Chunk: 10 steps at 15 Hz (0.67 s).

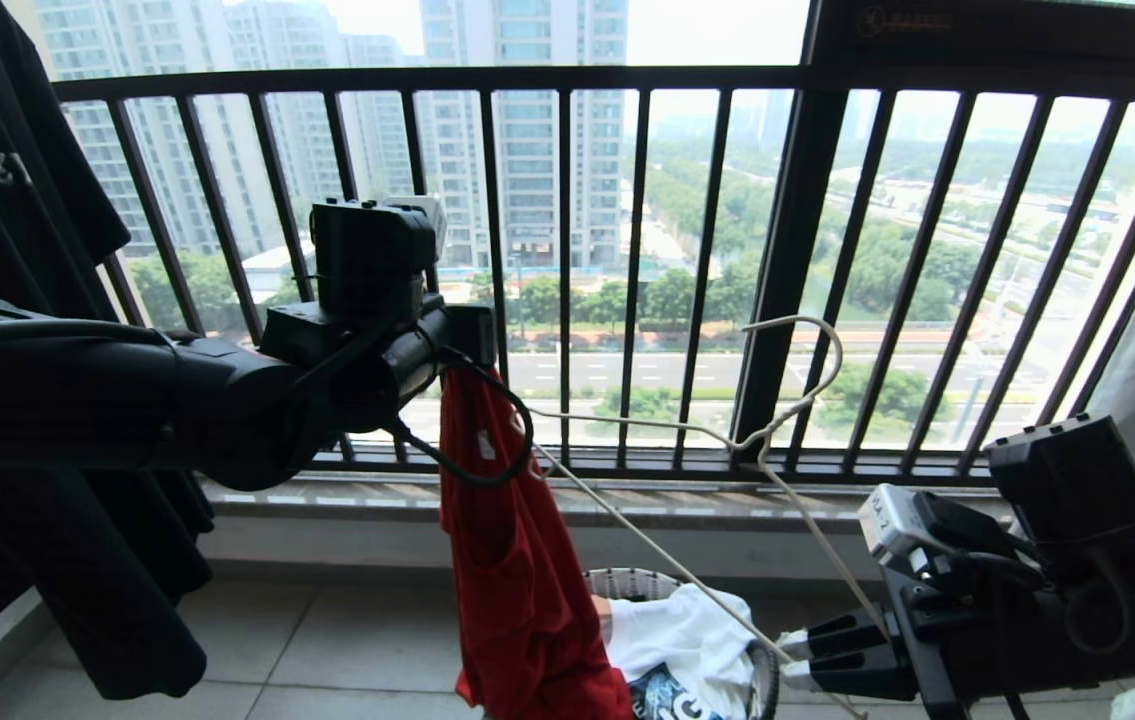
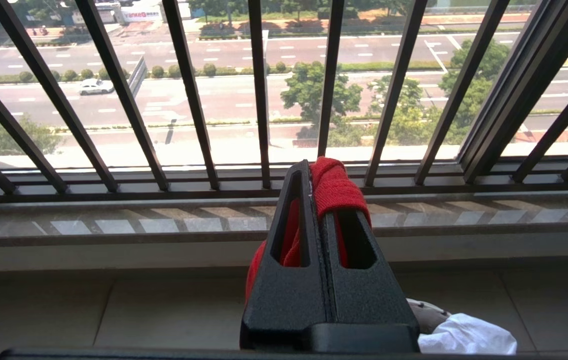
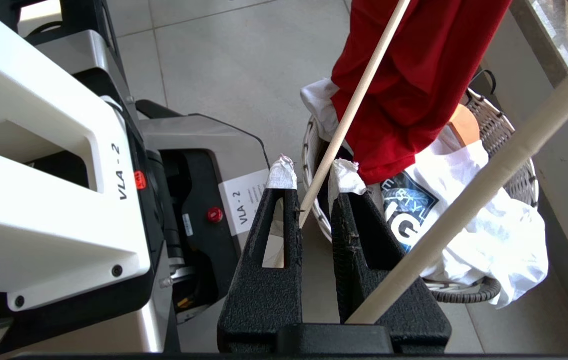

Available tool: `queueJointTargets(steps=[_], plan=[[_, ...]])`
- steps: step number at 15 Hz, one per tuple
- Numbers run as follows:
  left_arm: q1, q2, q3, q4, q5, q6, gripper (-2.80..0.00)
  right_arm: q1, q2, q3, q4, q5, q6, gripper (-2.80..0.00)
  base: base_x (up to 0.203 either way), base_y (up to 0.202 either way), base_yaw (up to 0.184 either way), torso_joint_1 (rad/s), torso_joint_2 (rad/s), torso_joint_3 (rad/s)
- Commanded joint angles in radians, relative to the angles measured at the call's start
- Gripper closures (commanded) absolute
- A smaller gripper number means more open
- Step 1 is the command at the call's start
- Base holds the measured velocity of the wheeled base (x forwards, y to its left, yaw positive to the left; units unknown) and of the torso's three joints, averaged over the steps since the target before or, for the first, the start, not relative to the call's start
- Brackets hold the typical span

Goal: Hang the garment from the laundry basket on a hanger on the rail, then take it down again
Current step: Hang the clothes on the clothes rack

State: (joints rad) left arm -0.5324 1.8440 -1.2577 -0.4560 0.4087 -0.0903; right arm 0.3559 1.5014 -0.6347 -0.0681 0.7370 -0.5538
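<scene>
My left gripper (image 1: 462, 365) is raised in front of the window railing and is shut on the top edge of the red garment (image 1: 517, 560). The cloth bunches over its fingertips in the left wrist view, where the left gripper (image 2: 314, 167) pinches the garment (image 2: 334, 187). The garment hangs down to the laundry basket (image 1: 627, 580) on the floor. My right gripper (image 1: 795, 660), low on the right, grips the white hanger (image 1: 762, 440) near one lower corner. The hanger's far end reaches the garment's top. In the right wrist view the gripper (image 3: 314, 172) has narrowly parted jaws with the hanger (image 3: 364, 85) between them. The rail is out of view.
A white graphic-print shirt (image 1: 687, 630) fills the basket (image 3: 509, 130). A black T-shirt (image 1: 17, 200) hangs at the far left beside my left arm. The dark barred window railing (image 1: 567, 270) and its sill run across the back. My own base (image 3: 63, 150) stands close to the basket.
</scene>
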Motion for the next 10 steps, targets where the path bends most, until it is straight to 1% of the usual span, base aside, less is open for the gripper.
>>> queueJointTargets(steps=[1, 4, 6, 10], plan=[[0.0, 0.015, -0.022, 0.0, 0.004, -0.002, 0.0, 0.037, 0.019, 0.008, 0.001, 0.002, -0.003, 0.0, 0.0, 0.0, 0.0, 0.0, 0.0, 0.0], [-0.001, 0.017, -0.009, 0.0, 0.004, -0.002, 0.0, 0.061, 0.019, 0.013, -0.001, 0.002, 0.0, 0.0, 0.0, 0.0, 0.0, 0.0, 0.0, 0.0], [-0.008, 0.015, -0.01, 0.0, 0.004, -0.002, 0.0, 0.063, 0.024, 0.009, -0.001, 0.004, 0.008, 0.0, 0.0, 0.0, 0.0, 0.0, 0.0, 0.0], [-0.054, 0.013, 0.006, 0.016, 0.002, -0.002, 0.0, 0.089, 0.025, -0.003, -0.001, 0.004, 0.04, 0.0, 0.0, 0.0, 0.0, 0.0, 0.0, 0.0]])
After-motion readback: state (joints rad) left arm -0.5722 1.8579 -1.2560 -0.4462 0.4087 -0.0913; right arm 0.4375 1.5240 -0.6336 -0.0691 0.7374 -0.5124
